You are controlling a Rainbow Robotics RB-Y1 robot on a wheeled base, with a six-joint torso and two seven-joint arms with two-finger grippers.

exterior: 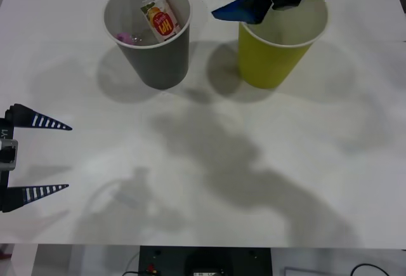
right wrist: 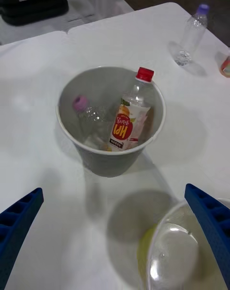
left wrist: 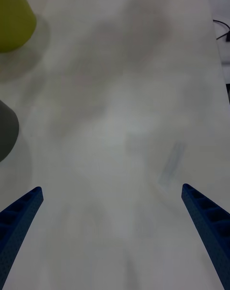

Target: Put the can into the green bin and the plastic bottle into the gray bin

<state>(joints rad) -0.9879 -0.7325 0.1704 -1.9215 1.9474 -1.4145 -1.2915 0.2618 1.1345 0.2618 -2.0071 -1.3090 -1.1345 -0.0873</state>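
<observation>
The gray bin (exterior: 152, 54) (right wrist: 112, 161) stands upright at the back left. The plastic bottle (exterior: 160, 17) (right wrist: 130, 120), with its red cap and fruit label, leans inside it, beside a small clear bottle with a pink cap (right wrist: 88, 110). To its right stands the green bin (exterior: 276, 60) (right wrist: 148, 251). It looks empty. My right gripper (exterior: 240, 9) (right wrist: 114, 189) hovers open over the green bin's near-left rim, holding nothing. My left gripper (exterior: 68, 157) (left wrist: 111, 188) is open over the table's left edge.
In the right wrist view, a clear bottle with a purple cap (right wrist: 191, 34) stands near the table's far corner, with an orange-red thing (right wrist: 225, 66) beside it. Both bins' sides, green (left wrist: 13, 17) and gray (left wrist: 6, 132), show in the left wrist view. The table's front edge (exterior: 203, 245) is near.
</observation>
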